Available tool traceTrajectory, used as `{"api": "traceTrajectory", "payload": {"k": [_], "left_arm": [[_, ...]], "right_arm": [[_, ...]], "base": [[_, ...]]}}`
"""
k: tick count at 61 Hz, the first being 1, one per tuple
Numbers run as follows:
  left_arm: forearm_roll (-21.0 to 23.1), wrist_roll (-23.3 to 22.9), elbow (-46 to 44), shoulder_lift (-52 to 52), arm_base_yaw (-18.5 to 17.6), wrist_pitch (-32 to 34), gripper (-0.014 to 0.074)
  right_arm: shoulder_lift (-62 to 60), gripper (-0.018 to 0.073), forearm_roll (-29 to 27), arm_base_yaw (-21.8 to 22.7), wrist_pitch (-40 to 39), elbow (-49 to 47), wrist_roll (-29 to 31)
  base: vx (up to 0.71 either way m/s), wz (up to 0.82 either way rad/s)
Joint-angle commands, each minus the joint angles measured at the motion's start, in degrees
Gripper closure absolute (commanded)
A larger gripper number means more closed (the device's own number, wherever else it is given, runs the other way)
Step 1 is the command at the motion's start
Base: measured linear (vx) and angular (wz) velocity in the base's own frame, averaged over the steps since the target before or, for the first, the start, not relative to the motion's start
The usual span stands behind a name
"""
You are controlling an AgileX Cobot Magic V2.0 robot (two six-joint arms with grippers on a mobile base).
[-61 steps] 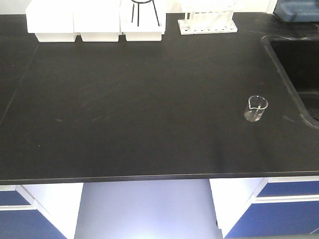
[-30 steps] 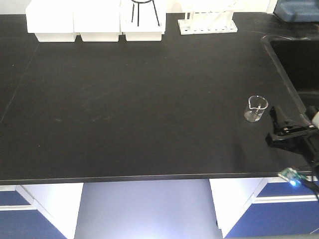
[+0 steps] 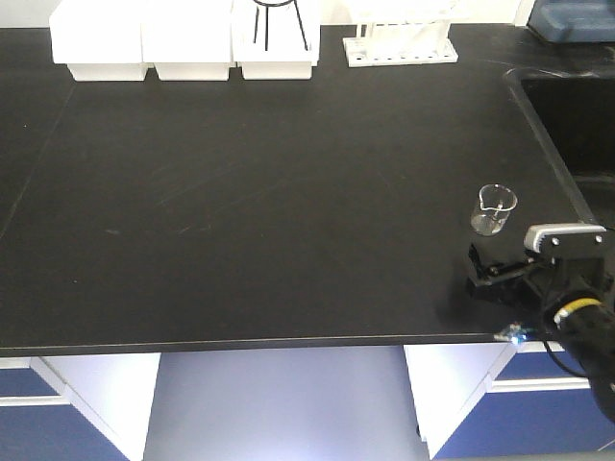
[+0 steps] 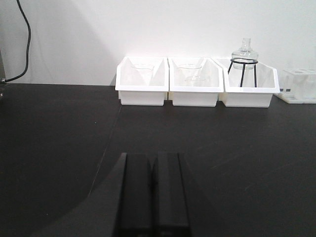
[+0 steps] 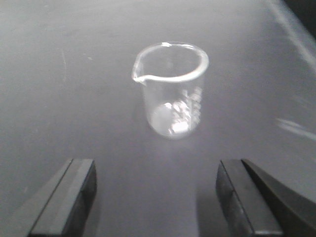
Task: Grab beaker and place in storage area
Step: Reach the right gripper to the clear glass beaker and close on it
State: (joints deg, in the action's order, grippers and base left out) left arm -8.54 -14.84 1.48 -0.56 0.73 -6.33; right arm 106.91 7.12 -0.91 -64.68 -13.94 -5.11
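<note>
The beaker (image 3: 496, 208), small clear glass with a pouring lip, stands upright on the black benchtop (image 3: 269, 211) at the right, near the sink. My right gripper (image 3: 478, 269) is open and empty, low over the bench just on the near side of the beaker and apart from it. In the right wrist view the beaker (image 5: 171, 89) stands ahead of the open gripper (image 5: 155, 167), roughly centred between the fingers. My left gripper (image 4: 153, 163) is shut and empty over bare benchtop. The storage area is out of view.
Three white trays (image 3: 183, 43) line the back edge, one holding a black tripod with a flask (image 4: 244, 66). A white test-tube rack (image 3: 399, 48) stands beside them. The sink (image 3: 577, 115) opens at the right. The bench's front edge (image 3: 240, 343) runs close behind my right gripper.
My right arm came into view from the right and moved left, from beside the beaker to just in front of it. The beaker has not moved.
</note>
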Motion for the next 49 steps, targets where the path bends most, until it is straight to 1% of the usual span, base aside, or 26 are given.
{"api": "traceTrajectory", "payload": {"k": [1,37,42,46,49], "left_arm": [[0.3,-0.3,1.3,-1.0,-0.4,4.8,0.0605],[0.3,-0.3,1.3,-1.0,-0.4,4.8,0.0605],[0.3,-0.3,1.3,-1.0,-0.4,4.8,0.0605],[0.3,-0.3,1.3,-1.0,-0.4,4.8,0.0605],[0.3,-0.3,1.3,-1.0,-0.4,4.8,0.0605]], "right_arm": [[-0.2,0.0008,0.5,0.2,-12.4,-3.5,0.2],[11.3,0.0017,0.5,0.2,-12.4,-18.7,0.0],[12.0,0.0067,0.5,0.2,-12.4,-19.7,0.0],[12.1,0.0155,0.4,0.2,-12.3,-19.7,0.0],[12.1,0.0255,0.4,0.2,-12.3,-19.7,0.0]], "base": [[0.00,0.00],[0.00,0.00],[0.00,0.00],[0.00,0.00],[0.00,0.00]]}}
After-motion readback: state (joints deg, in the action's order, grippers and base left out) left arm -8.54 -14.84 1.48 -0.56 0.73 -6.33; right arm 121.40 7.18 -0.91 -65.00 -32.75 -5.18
